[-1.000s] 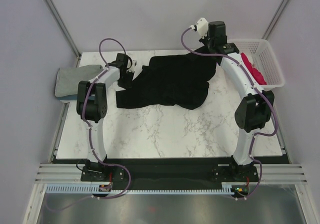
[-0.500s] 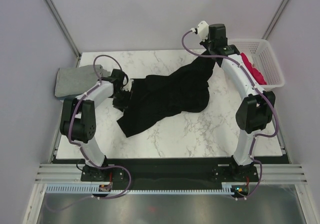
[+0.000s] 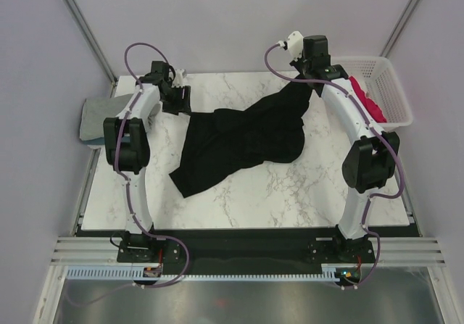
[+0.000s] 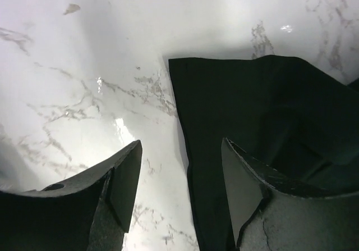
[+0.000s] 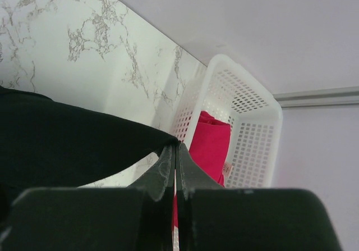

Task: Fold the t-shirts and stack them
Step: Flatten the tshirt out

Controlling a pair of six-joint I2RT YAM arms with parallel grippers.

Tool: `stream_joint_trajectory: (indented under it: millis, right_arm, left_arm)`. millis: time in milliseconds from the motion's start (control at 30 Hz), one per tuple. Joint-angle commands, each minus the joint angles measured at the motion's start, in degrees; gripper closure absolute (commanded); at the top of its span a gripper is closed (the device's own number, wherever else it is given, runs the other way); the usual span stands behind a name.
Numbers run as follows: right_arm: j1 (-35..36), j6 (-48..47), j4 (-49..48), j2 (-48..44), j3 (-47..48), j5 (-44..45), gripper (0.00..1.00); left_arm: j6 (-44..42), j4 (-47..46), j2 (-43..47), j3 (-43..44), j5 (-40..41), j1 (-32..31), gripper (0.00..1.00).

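A large black t-shirt (image 3: 239, 139) lies crumpled across the middle of the marble table, its far right corner lifted. My right gripper (image 3: 305, 82) is shut on that corner, and in the right wrist view the black t-shirt (image 5: 56, 144) hangs pinched at the tips of the right gripper (image 5: 175, 145). My left gripper (image 3: 178, 101) hovers open over the far left of the table. In the left wrist view, the left gripper (image 4: 180, 143) holds nothing, and an edge of the black t-shirt (image 4: 252, 110) lies flat below it. A grey t-shirt (image 3: 98, 117) rests at the table's left edge.
A white lattice basket (image 3: 388, 77) stands at the far right with a crimson-pink t-shirt (image 3: 366, 99) inside it. In the right wrist view the basket (image 5: 252, 122) and the crimson-pink t-shirt (image 5: 210, 141) sit just behind the fingertips. Bare marble (image 3: 275, 193) shows toward the near edge.
My left gripper has opened, let go of the black t-shirt and pulled back toward the far left. The shirt's left side now lies on the table. The right gripper has kept its hold.
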State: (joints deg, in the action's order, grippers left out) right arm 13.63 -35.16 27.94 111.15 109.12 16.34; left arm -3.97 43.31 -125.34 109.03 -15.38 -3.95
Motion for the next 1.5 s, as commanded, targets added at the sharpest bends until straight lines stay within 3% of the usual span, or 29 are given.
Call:
stream_joint_trajectory:
  millis: [0,767,900,1133,1267,1367,1467]
  right_arm:
    - [-0.3,1.0,-0.4,-3.0,-0.4,-0.1,1.00]
    - [-0.3,-0.5,-0.5,-2.9,-1.9,1.6,1.00]
    - [-0.3,-0.7,-0.6,-2.6,-1.6,1.7,1.00]
    - [-0.2,-0.8,-0.8,-2.4,-1.7,2.1,1.00]
    - [-0.2,-0.9,-1.0,-2.3,-1.9,2.2,1.00]
    - [-0.3,-0.9,-1.0,-2.2,-1.8,2.3,1.00]
    - [-0.2,-1.1,-1.1,-2.3,-1.9,2.7,1.00]
  left_arm:
    - [-2.4,0.2,-3.8,5.2,-5.3,0.0,0.34]
    - [-3.6,-2.6,-16.5,15.2,-4.1,-0.7,0.41]
    - [-4.1,-2.6,-17.3,15.4,-4.9,-1.1,0.54]
    - [-4.3,-2.3,-17.7,15.3,-5.7,-1.7,0.65]
    - [-4.6,-2.1,-17.8,15.3,-5.9,-1.9,0.79]
    - [-4.8,-1.9,-17.2,15.0,-5.5,-1.9,0.98]
    - [-4.6,-1.3,-14.8,14.5,-5.5,-1.3,0.98]
